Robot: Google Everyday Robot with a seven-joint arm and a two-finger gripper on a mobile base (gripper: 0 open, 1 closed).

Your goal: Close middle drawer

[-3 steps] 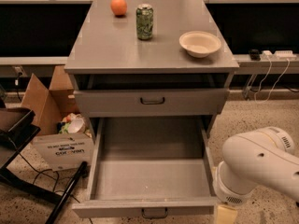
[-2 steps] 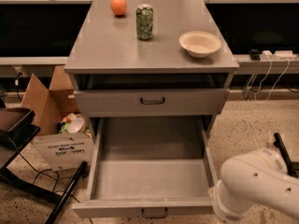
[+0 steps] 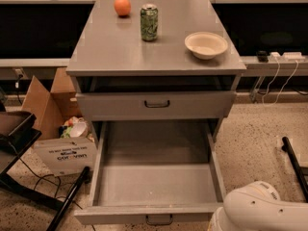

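The middle drawer [image 3: 156, 177] is pulled far out toward me. It is a long, shallow, empty grey tray with a low front panel [image 3: 120, 214] and a small dark handle [image 3: 159, 220] at the bottom of the view. Above it, the taller-fronted top drawer [image 3: 115, 107] stands slightly out from the cabinet. The lowest drawer is hidden. Only my arm's white shell [image 3: 262, 211] shows, at the bottom right beside the drawer's right front corner. My gripper is out of view below the frame.
On the cabinet top [image 3: 106, 47] stand an orange [image 3: 122, 6], a green can [image 3: 149, 22] and a beige bowl [image 3: 206, 44]. An open cardboard box [image 3: 53, 124] and black stand legs [image 3: 29, 186] are on the left. Cables [image 3: 276, 78] and a black bar [image 3: 294, 165] are on the right.
My arm's white shell has moved down and slightly to the left, so less of it shows. The drawers and the things on top have not moved.
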